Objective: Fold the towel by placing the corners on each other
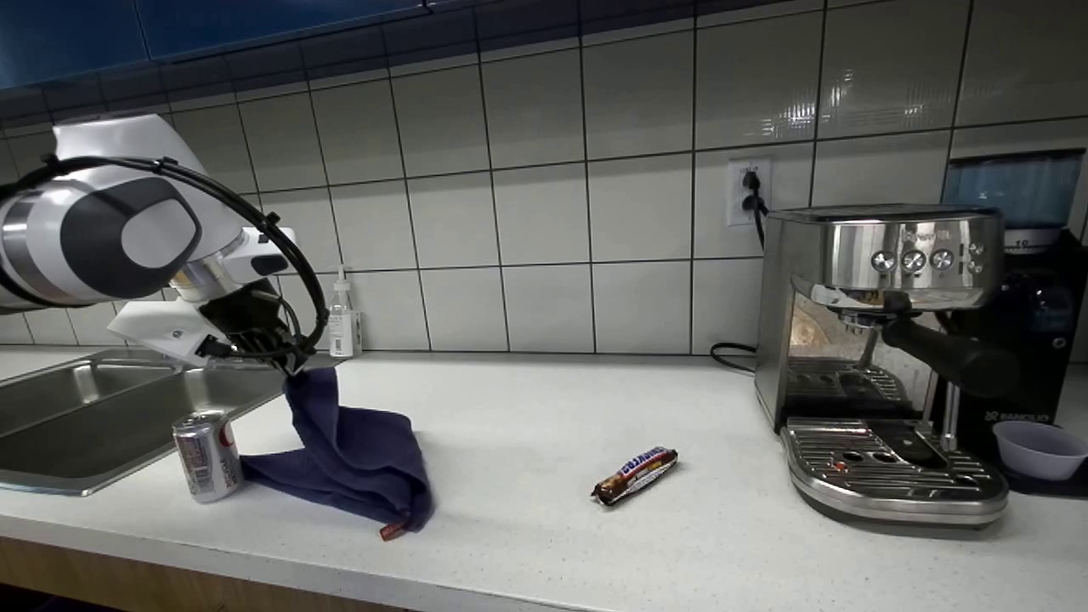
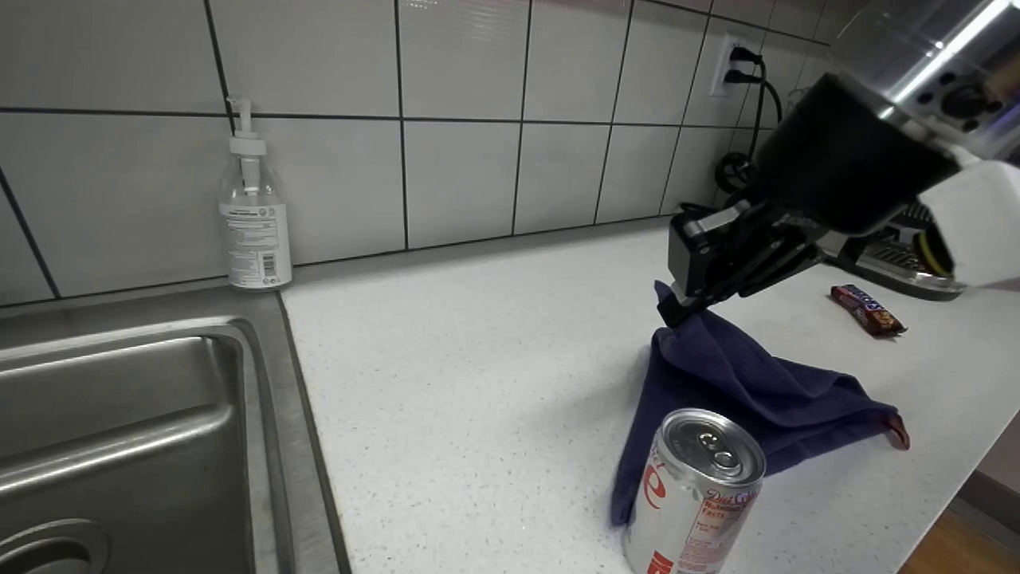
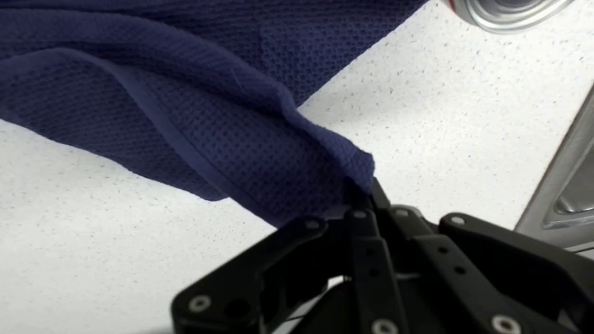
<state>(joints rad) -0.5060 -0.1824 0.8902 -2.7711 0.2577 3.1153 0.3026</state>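
Observation:
The navy towel (image 1: 365, 459) is partly lifted off the white counter and hangs in folds in both exterior views (image 2: 765, 391). My gripper (image 1: 296, 365) is shut on one raised end of the towel. In the wrist view the fingertips (image 3: 371, 190) pinch the towel (image 3: 209, 116) close to its edge. A small tip of cloth sticks out past the fingers (image 2: 676, 311). One corner (image 1: 259, 466) lies on the counter close beside the silver can. Another end, with a red tag (image 2: 899, 430), rests toward the counter's front edge. The remaining cloth is hidden in the folds.
The silver can (image 1: 207, 457) stands next to the towel. A metal sink (image 2: 263, 446) is beyond it, with a pump bottle (image 2: 256, 231) at its back edge. A snack bar (image 1: 635, 476) lies right of the towel, before the espresso machine (image 1: 892, 357). A tiled wall (image 1: 544, 306) bounds the back.

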